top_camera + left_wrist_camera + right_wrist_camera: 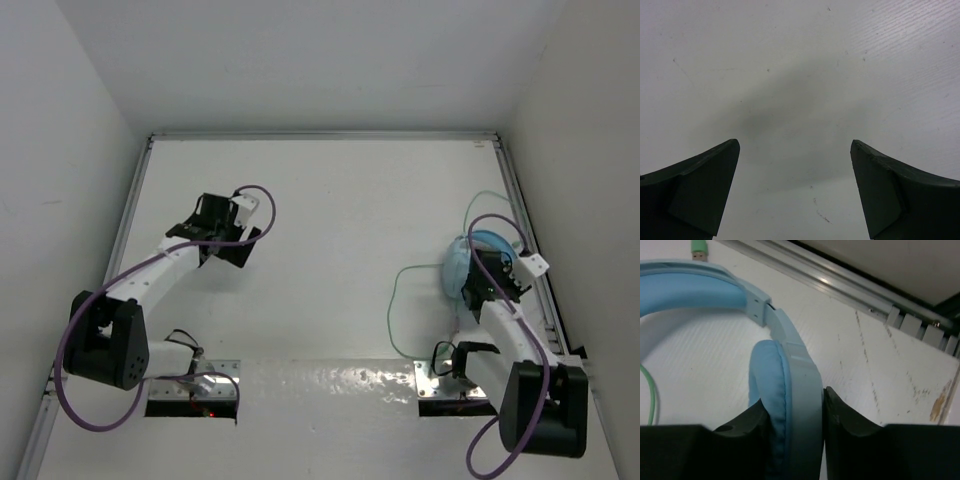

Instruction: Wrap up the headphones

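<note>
1. The right claw grips one earcup of the light blue padded over-ear headphones.
2. They lie by the white surface's right edge, thin pale green cable looping inward.
3. The left claw gapes wide near the left edge.

White tabletop, plain white walls around; metal rail along far edge

Overhead view: bright, even, diffuse light; white table nearly washed out, shadows few and faint. Speckled glare on the shiny strip at the near edge. Left wrist view: soft grey shadow on the table, left tool dark and blurred. Right wrist view: headphones close, slightly soft; highlight along the metal rail.
</note>
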### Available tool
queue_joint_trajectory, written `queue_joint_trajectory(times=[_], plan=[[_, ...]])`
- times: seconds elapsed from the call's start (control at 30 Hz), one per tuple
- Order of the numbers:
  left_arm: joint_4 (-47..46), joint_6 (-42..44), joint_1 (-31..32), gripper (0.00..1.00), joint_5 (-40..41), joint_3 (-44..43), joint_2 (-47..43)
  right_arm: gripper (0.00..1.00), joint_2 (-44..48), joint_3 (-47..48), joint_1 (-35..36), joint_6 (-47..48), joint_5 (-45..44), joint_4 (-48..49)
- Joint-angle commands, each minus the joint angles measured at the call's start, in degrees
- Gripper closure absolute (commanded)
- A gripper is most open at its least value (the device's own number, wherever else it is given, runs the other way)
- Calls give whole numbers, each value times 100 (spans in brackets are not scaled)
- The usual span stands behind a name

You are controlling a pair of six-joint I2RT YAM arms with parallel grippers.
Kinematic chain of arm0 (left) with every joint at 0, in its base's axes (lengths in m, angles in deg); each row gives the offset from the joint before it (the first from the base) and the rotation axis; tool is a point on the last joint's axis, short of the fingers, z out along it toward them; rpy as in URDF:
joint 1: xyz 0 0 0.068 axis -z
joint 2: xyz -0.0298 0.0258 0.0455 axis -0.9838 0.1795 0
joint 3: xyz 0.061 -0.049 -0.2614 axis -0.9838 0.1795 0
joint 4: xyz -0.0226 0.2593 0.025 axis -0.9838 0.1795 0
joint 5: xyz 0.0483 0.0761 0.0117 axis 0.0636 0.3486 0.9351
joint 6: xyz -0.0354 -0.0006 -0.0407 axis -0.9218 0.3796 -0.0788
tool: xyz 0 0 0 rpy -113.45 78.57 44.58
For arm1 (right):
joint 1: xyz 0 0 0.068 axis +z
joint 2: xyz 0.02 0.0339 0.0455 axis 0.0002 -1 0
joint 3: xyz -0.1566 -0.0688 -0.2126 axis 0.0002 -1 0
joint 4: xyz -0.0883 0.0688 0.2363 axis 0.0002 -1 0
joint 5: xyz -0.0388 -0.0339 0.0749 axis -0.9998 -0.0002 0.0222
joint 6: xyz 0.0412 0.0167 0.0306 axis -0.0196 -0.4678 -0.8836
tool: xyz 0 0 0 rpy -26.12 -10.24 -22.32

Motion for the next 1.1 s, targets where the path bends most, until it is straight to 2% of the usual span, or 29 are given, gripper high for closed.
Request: queue_joint_trajectory(times=[0.0, 0.07, 0.1, 0.27, 0.33, 0.47, 0.5, 0.57, 0.6, 0.7, 0.83, 1.07], plan=[[-66, 237, 37, 9, -159, -122, -52, 100, 569, -113, 11, 495, 10, 582], [-23, 290, 54, 9, -115, -183, 9, 100, 1080, -333, 19, 1029, 371, 934], [12, 317, 81, 9, -63, -245, 10, 100, 1212, -394, 28, 1267, 913, 1284], [557, 510, 116, 9, -403, -1068, -17, 100, 1468, 149, 353, 1954, 2015, 1120], [863, 545, 116, 8, -693, -1439, -43, 100, 1433, 369, 852, 2192, 2314, 1120], [1304, 554, 160, 5, -1484, -2511, 18, 100, 1319, 589, 1942, 2369, 2219, 1418], [1366, 546, 247, 5, -1747, -2896, 53, 100, 1214, 711, 2405, 2351, 2167, 1619], [1419, 388, 527, 5, -1811, -3206, 176, 100, 986, 887, 2952, 2386, 1791, 1892], [1454, 335, 677, 5, -1750, -3442, 246, 100, 645, 1123, 3529, 2482, 1623, 1989], [1621, 151, 1196, 5, -1784, -3760, 623, 100, -250, 1685, 4576, 3061, 937, 2359], [1604, -26, 1294, 5, -1926, -3673, 941, 100, -869, 2127, 4923, 2887, 1278, 2719], [1315, 1, 1505, 3, -1267, -3234, 1529, 100, -1661, 2734, 5696, 3265, 900, 3212]])
